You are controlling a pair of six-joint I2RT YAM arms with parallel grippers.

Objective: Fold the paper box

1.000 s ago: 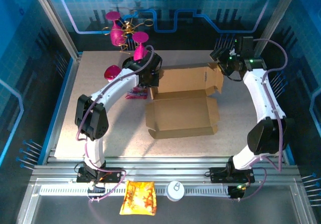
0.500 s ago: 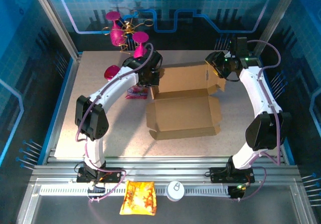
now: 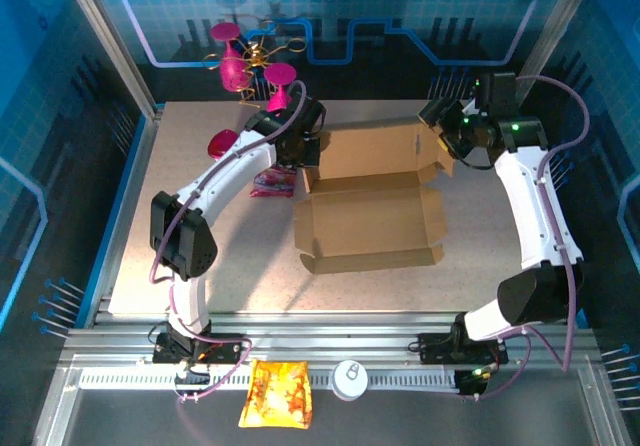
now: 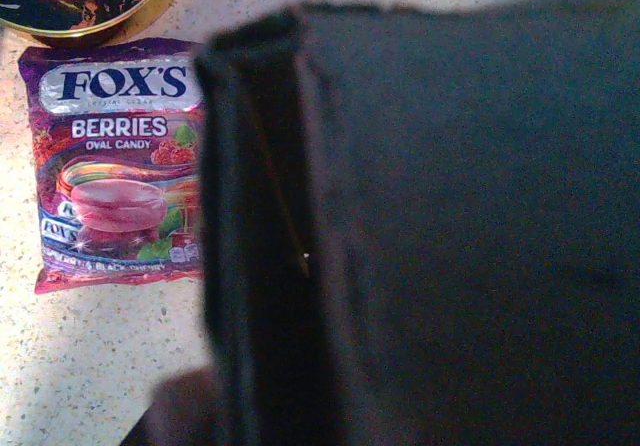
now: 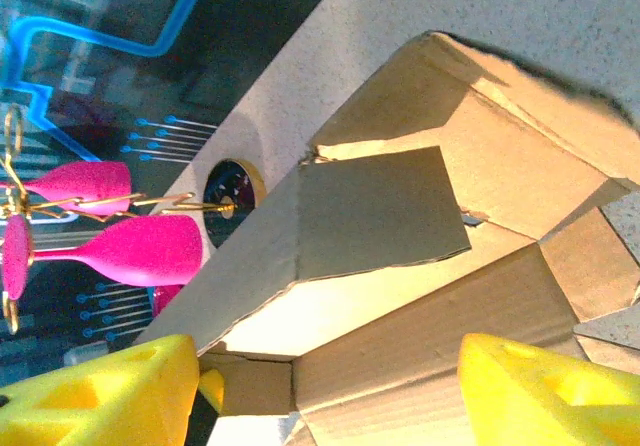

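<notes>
Your paper box (image 3: 370, 216) is plain brown cardboard, matte and creased, and it lies open in the middle of the speckled beige worktop (image 3: 200, 256). It forms a shallow rectangular tray with low folded walls. A taller back panel stands up along its far side, with small notched flaps at the right end.

In the right wrist view the flaps look stiff and sharp-edged, overlapping at angles, with warm light on the inside faces. In the left wrist view the cardboard is a dark, shadowed slab right against the lens. A glossy purple candy packet (image 4: 115, 166) lies flat on the worktop just to its left. Beyond the box's far left corner, shiny pink glasses (image 3: 235, 61) hang on a thin gold wire rack.

Compared with half a second ago, the right arm's elbow has swung outward and toward you. Its claw has drawn a little to the right, and the box has slid slightly right. The left arm has hardly moved.

The right claw (image 5: 330, 366) sits at the back panel's right end. Its yellow foam fingers (image 5: 110, 391) are spread wide, and the flaps show in the gap between them. The left claw (image 3: 303, 154) is at the panel's left end, close against the cardboard. You cannot tell whether it is spread or pinching.
</notes>
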